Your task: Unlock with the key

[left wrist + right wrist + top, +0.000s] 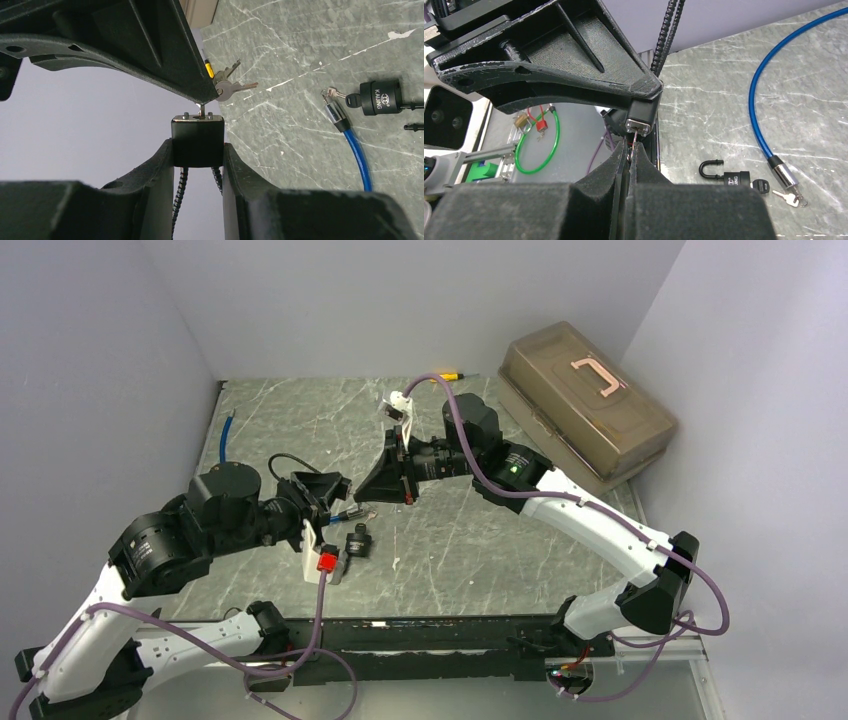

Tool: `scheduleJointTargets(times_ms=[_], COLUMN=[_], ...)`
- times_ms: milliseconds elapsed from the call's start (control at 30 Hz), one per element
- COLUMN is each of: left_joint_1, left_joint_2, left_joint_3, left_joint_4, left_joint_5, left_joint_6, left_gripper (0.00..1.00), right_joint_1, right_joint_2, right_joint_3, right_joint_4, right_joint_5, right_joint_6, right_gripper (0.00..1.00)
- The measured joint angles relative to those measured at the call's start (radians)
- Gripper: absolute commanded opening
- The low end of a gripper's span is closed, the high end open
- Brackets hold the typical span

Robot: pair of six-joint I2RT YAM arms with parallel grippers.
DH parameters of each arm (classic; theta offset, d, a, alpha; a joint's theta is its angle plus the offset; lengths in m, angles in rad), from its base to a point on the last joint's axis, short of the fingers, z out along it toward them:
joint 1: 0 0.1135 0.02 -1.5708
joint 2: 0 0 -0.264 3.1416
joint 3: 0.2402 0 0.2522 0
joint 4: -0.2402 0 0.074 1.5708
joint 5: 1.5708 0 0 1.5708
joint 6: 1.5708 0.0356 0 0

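A small black lock [197, 140] with a braided black cable [179, 195] trailing from it sits clamped between the fingers of my left gripper [197, 151], held above the table. My right gripper [631, 150] is shut on the key [635, 136]. The key's thin blade [202, 109] meets the lock's metal face [640, 125]. Spare keys [229, 86] dangle from its ring beside the right finger. In the top view the two grippers, left [330, 498] and right [385, 483], meet tip to tip over the table's middle, with the keys [362, 510] between them.
A second black padlock [380, 97] with its own key lies on the marble table [470, 550], beside a blue cable lock [357, 155]. A brown toolbox [585, 400] stands at the back right. A green cable lock [531, 145] lies beyond the table's near edge.
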Motion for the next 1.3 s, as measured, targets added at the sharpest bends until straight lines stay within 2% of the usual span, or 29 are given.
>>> scheduleJointTargets(times_ms=[500, 867, 1300], left_joint_1=[-0.028, -0.028, -0.049], left_joint_2=[0.0, 0.013, 0.028], left_joint_3=[0.0, 0.003, 0.03], left_joint_4=[-0.008, -0.006, -0.026], left_joint_5=[-0.022, -0.034, -0.072], left_joint_6=[0.013, -0.148, -0.176], left_gripper=[0.0, 0.0, 0.0], right_joint_1=[-0.005, 0.009, 0.006], right_joint_2=[0.0, -0.002, 0.009], right_joint_3=[-0.011, -0.032, -0.033], right_joint_4=[0.009, 0.036, 0.073], right_joint_5=[-0.02, 0.017, 0.002], right_joint_6=[0.003, 0.012, 0.045], right_gripper=[0.0, 0.0, 0.0])
